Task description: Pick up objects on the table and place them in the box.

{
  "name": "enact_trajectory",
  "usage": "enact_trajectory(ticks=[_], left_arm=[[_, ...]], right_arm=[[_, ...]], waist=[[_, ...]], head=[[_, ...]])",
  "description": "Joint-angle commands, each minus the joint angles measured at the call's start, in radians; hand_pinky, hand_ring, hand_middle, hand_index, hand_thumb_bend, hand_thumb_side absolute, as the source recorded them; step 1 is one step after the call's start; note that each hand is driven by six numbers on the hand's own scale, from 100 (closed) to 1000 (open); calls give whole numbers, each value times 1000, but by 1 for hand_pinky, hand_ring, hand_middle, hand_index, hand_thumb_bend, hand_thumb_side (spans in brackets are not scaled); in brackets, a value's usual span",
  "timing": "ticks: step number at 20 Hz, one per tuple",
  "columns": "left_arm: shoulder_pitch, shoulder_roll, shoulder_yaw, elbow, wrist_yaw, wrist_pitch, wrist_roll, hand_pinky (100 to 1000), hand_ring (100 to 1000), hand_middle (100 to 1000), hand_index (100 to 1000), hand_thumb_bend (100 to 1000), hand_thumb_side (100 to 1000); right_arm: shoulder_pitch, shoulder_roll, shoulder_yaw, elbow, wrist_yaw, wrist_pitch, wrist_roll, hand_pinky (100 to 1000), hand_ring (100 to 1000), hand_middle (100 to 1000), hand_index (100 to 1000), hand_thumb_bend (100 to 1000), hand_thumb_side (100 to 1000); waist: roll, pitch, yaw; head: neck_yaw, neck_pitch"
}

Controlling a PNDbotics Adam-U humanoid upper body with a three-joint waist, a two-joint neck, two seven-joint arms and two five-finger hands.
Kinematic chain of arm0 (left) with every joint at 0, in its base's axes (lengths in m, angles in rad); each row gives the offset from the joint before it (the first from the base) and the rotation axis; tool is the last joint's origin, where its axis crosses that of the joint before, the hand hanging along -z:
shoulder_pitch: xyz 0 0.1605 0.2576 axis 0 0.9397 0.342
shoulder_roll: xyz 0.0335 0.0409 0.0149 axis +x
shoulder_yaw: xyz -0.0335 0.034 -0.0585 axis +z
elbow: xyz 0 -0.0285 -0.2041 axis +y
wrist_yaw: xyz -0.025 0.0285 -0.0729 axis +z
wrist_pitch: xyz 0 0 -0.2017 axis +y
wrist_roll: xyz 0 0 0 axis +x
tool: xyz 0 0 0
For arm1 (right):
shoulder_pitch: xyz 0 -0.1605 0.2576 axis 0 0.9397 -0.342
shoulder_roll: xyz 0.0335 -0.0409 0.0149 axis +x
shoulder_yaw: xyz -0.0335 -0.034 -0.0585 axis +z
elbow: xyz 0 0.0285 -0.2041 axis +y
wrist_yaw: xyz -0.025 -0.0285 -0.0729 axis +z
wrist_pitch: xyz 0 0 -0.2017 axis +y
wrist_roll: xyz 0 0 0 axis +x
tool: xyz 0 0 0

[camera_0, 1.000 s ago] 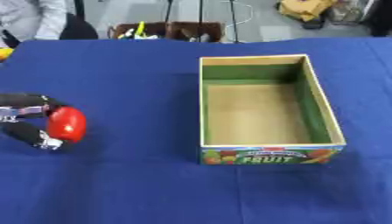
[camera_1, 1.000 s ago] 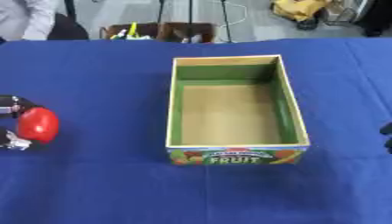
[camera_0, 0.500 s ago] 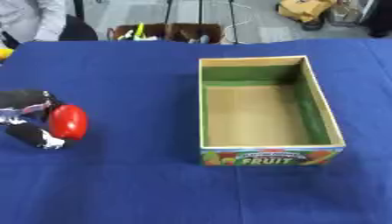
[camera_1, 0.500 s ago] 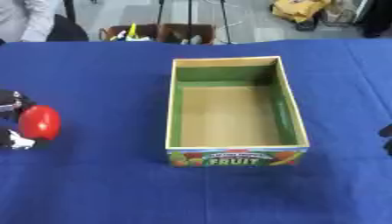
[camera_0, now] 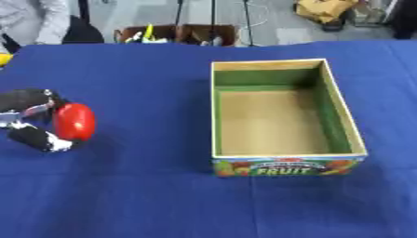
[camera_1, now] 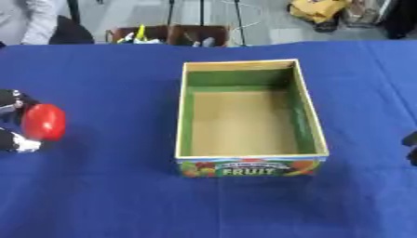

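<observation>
One red fruit in the left hand, box standing open

Nearest the camera, the box (camera_0: 285, 123) is showing its front panel with fruit pictures and the word FRUIT. It is sitting upright on the blue tabletop (camera_0: 146, 186), its long side running away from the camera, its inner walls green and its floor plain brown card. Nothing is lying inside it.

Well to the left of the box, the left hand (camera_0: 29, 118) is coming in from the left edge, black with pale tips. Its fingers (camera_0: 36, 139) are curling round a red fruit (camera_0: 74, 122): one part is passing above the fruit and one below, so the fruit is sitting pinched between them, its rounded side facing the box. Whether the fruit is touching the cloth or hanging just over it cannot be told.

At the right edge of the right eye view, level with the near end of the box, a dark sliver of the right hand (camera_1: 411, 148) is showing; whether its fingers are open or curled cannot be told.
</observation>
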Motion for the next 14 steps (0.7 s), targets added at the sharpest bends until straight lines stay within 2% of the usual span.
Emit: enact_trajectory(ticks=[1, 8, 14], left_arm=[[-24, 22, 24, -30, 31, 19, 33, 385, 437, 423, 582, 100, 558], [-56, 22, 34, -79, 79, 49, 74, 331, 398, 401, 540, 100, 445], [-112, 9, 24, -115, 101, 55, 78, 313, 386, 390, 521, 100, 412]], right_arm=[[-7, -12, -1, -21, 9, 0, 3, 386, 299, 251, 457, 100, 829], [-5, -14, 0, -21, 7, 5, 6, 386, 299, 251, 457, 100, 828], [-2, -18, 1, -21, 4, 10, 11, 386, 298, 250, 456, 100, 826]], waist=[[3, -24, 0], [11, -32, -2], [22, -43, -8]], head=[[-3, -4], [-5, 2], [-4, 4]])
